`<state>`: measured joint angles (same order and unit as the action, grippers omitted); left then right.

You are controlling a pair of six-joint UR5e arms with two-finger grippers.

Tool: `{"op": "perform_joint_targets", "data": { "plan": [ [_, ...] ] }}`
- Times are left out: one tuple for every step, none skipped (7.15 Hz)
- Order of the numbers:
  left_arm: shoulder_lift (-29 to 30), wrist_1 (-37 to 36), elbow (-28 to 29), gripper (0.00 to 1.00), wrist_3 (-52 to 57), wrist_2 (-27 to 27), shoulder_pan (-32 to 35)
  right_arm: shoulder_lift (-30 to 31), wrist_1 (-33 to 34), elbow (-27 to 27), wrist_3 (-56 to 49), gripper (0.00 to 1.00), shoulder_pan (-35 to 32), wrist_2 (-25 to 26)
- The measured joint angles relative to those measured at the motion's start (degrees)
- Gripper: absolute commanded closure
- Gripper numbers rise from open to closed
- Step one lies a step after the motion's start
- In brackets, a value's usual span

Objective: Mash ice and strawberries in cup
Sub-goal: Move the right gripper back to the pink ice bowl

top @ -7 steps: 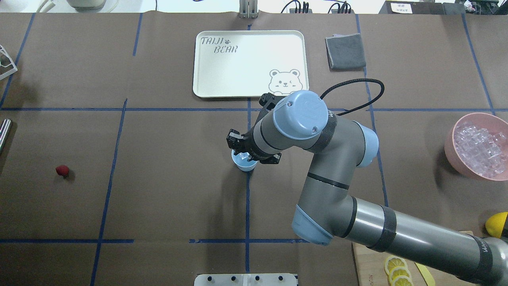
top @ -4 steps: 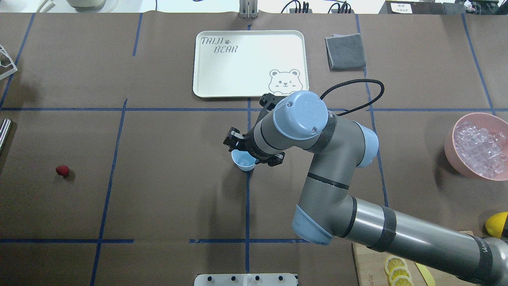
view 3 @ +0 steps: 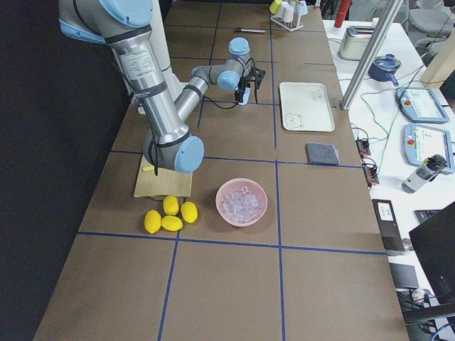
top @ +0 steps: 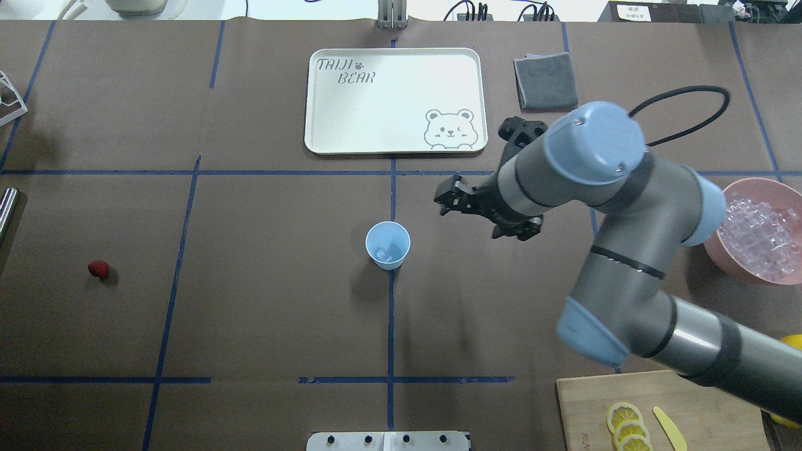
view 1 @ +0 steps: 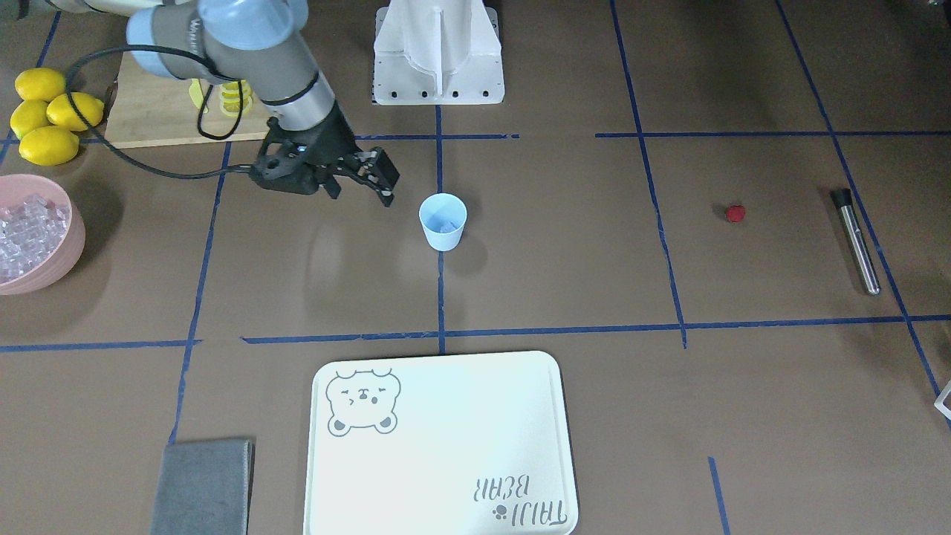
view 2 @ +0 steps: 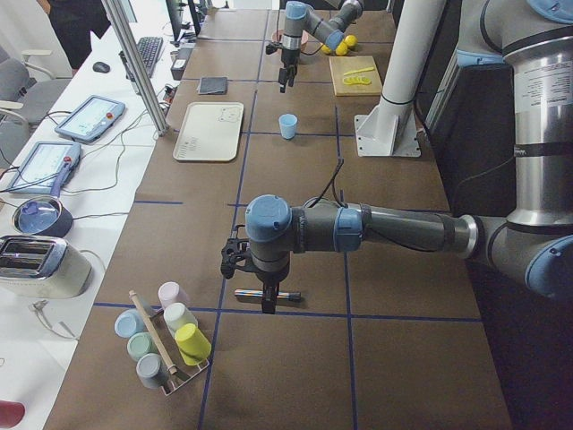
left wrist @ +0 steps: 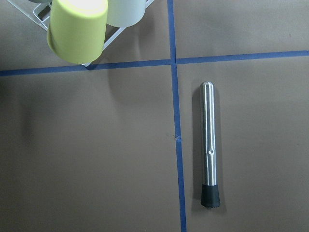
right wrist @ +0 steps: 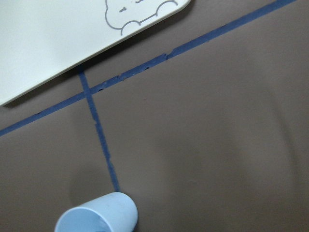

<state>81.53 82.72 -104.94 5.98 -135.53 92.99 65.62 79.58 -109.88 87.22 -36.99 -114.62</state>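
The pale blue cup (top: 388, 245) stands upright at the table's middle, with a clear ice cube (top: 383, 254) inside; it also shows in the front view (view 1: 443, 221) and at the bottom of the right wrist view (right wrist: 96, 217). My right gripper (top: 448, 202) is open and empty, raised to the right of the cup and apart from it. The red strawberry (top: 98, 269) lies far left on the table. My left gripper (view 2: 264, 291) hovers over a steel muddler (left wrist: 209, 145); I cannot tell whether it is open or shut.
A pink bowl (top: 711, 233) of ice cubes stands at the right. A white bear tray (top: 395, 100) and a grey cloth (top: 545, 80) lie at the back. A cutting board (top: 689, 401) with lemon slices, whole lemons (view 1: 48, 115) and a cup rack (view 2: 166, 336) are at the edges.
My right gripper has moved from over the cup to the right and up, away from it. The cup stays in place with an ice cube showing inside.
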Motion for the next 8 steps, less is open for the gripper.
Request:
{"op": "perform_joint_targets", "data": {
  "plan": [
    [-0.19,0.04,-0.07,0.0,0.0,-0.19,0.0,5.93,0.12,-2.72,-8.68,0.01,-4.83,-3.93],
    [-0.38,0.04,-0.22,0.0,0.0,-0.29,0.0,11.15,0.07,-4.14,-17.85,0.01,-9.48,-6.22],
    [-0.64,0.03,-0.46,0.0,0.0,-0.33,0.0,15.81,0.06,-4.66,-27.8,0.01,-14.03,-7.56],
    [-0.95,0.05,-0.76,0.0,-0.02,-0.51,0.0,19.48,0.12,-4.45,-36.6,0.01,-18.04,-8.37],
    [-1.25,0.06,-1.05,0.0,-0.06,-0.93,0.0,22.37,0.16,-3.39,-44.14,0.01,-21.54,-9.0],
    [-1.5,0.07,-1.27,0.0,-0.08,-1.27,0.0,24.49,0.17,-1.4,-51.71,0.01,-24.83,-10.4],
    [-1.81,0.07,-1.65,0.0,-0.1,-1.41,0.0,26.19,0.17,0.56,-57.72,0.01,-27.36,-12.25],
    [-2.13,0.07,-2.03,0.0,-0.14,-1.46,0.0,27.91,0.1,1.94,-62.49,0.01,-28.7,-13.43]
  ]
}}
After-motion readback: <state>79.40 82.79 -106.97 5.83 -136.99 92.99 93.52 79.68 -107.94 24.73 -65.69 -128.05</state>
